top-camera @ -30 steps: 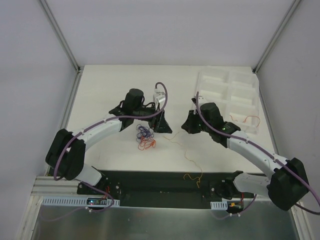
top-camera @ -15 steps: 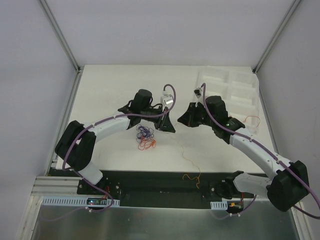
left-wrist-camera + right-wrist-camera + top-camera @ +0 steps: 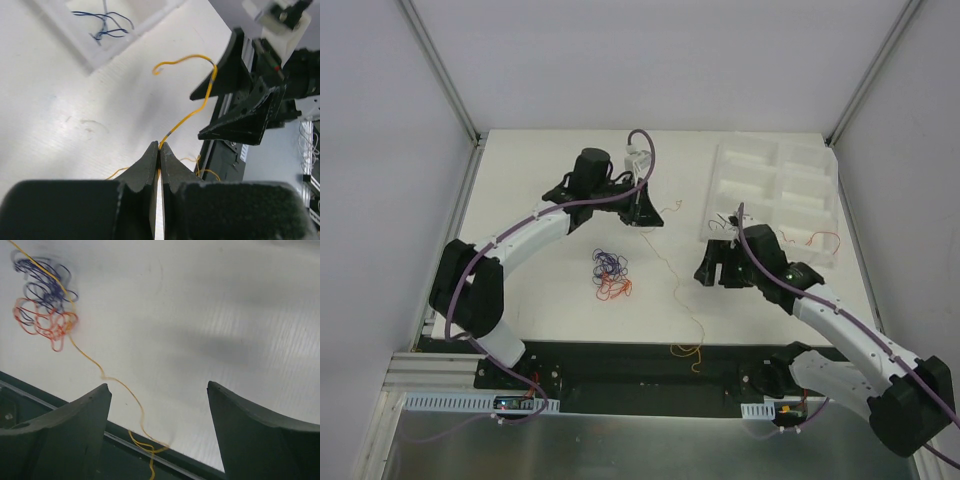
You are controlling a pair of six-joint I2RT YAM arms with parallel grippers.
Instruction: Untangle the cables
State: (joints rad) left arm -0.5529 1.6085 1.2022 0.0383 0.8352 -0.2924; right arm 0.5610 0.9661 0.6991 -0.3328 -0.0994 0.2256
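My left gripper point(image 3: 642, 212) is shut on a thin orange cable point(image 3: 190, 116), whose curled free end sticks out past the fingertips point(image 3: 159, 148). From the grip, the orange cable point(image 3: 682, 296) trails down across the table to its front edge. A small knot of purple-blue and red cables point(image 3: 611, 275) lies on the table below the left gripper, also in the right wrist view point(image 3: 44, 305). My right gripper point(image 3: 716, 268) is open and empty point(image 3: 157, 390), hovering right of the orange strand point(image 3: 95, 365).
A white compartmented tray point(image 3: 790, 160) stands at the back right, with a red strand point(image 3: 817, 239) and a dark strand point(image 3: 107, 25) in it. The orange cable's end loops over the black front rail point(image 3: 688, 350).
The left gripper shut on the orange cable and pulled it toward the far side. The right gripper opened, let the cable go and drew back to the near right.
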